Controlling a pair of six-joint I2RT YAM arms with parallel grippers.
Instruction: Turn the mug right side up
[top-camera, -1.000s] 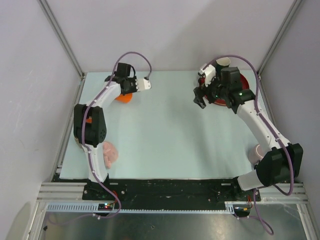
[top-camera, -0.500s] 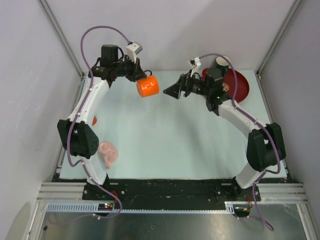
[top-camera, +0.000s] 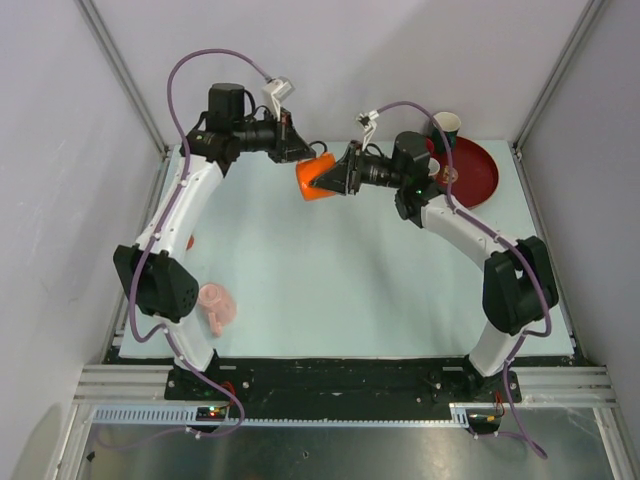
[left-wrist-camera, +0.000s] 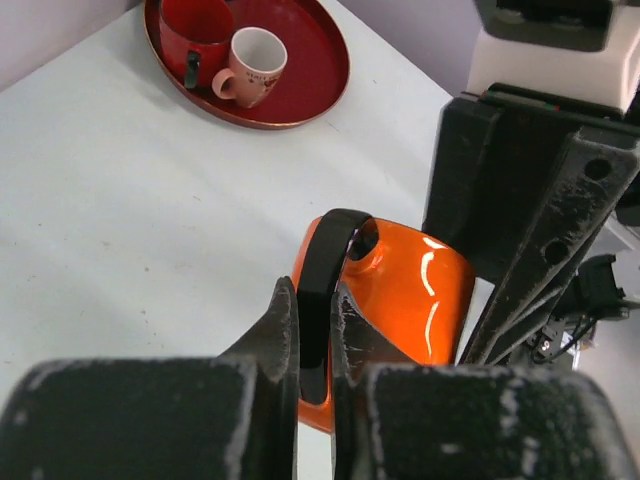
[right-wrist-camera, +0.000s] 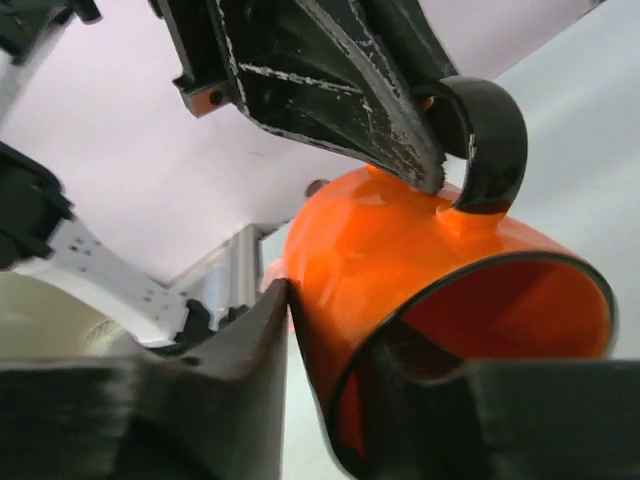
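Top external view, upper middle: the left gripper (top-camera: 303, 153) pinches the black handle (left-wrist-camera: 318, 262) of the orange mug (top-camera: 313, 182); the right gripper (top-camera: 337, 177) seems clamped on its rim.

Bright, even overhead light; glare streaks the orange mug (left-wrist-camera: 400, 300), close-up fingers (left-wrist-camera: 130, 420) blurred

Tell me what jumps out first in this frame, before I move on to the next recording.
An orange mug hangs in mid-air over the far middle of the table, turned on its side between the two arms. The left gripper pinches its black handle, while the right gripper straddles the wall at its open end. A red tray sits at the far right, and a pink mug lies near the left arm's base.
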